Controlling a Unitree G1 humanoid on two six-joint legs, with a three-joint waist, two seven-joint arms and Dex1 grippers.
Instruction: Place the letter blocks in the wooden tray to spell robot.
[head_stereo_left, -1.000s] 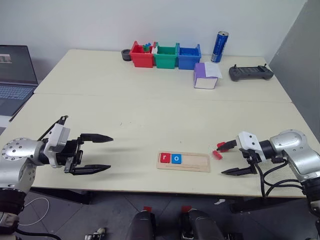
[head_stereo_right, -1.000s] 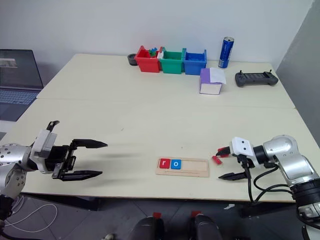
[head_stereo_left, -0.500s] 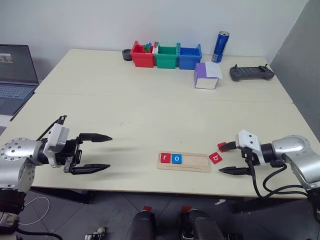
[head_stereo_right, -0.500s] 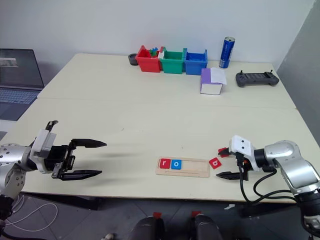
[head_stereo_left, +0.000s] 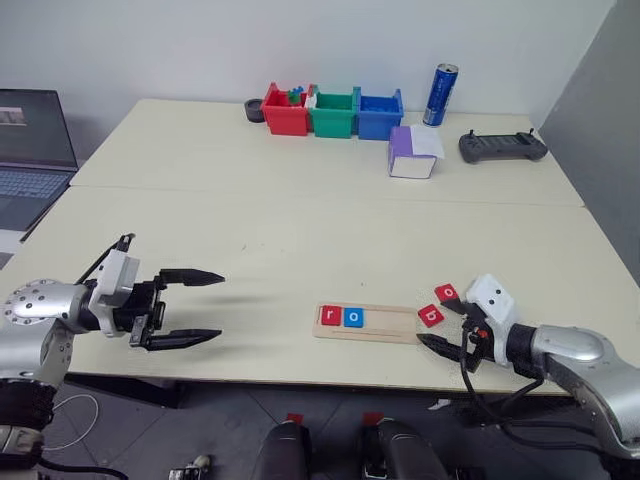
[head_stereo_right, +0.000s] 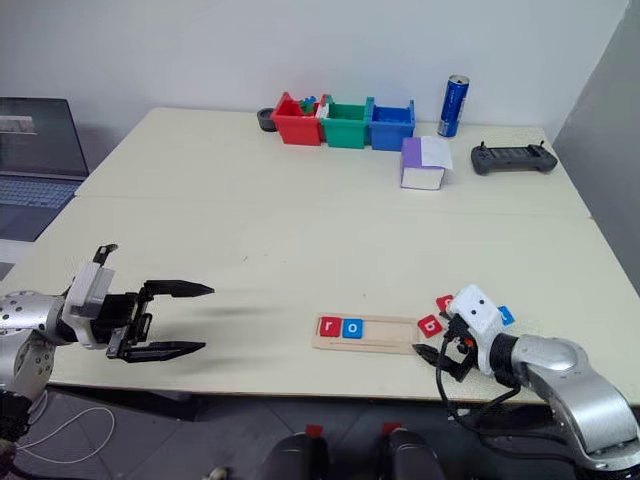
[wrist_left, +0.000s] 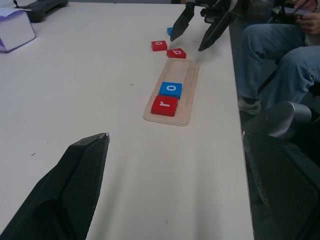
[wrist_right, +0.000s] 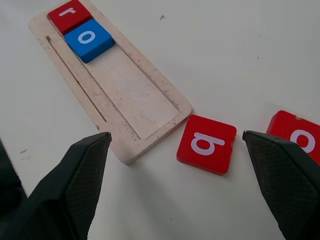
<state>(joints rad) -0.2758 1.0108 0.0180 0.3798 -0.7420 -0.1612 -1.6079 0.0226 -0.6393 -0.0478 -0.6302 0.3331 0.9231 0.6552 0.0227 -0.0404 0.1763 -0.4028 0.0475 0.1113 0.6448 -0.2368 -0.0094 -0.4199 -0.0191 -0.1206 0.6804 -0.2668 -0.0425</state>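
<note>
1. The wooden tray is lying flat near the front edge of the worktop, its long side running left to right.
2. A red r block and a blue o block are sitting side by side at the tray's left end, leaving the remaining length bare.
3. A red b block is lying on the worktop just off the tray's right end, tilted askew.
4. A red o block is lying just beyond it, and a blue block is peeking out behind the right wrist, its letter hidden.
5. The right gripper is hovering just right of the tray's end, fingers spread wide and gripping nothing, the b block lying between them in the wrist view.
6. The left gripper is hanging over the worktop's left front, well apart from the tray, fingers spread wide and empty.
</note>
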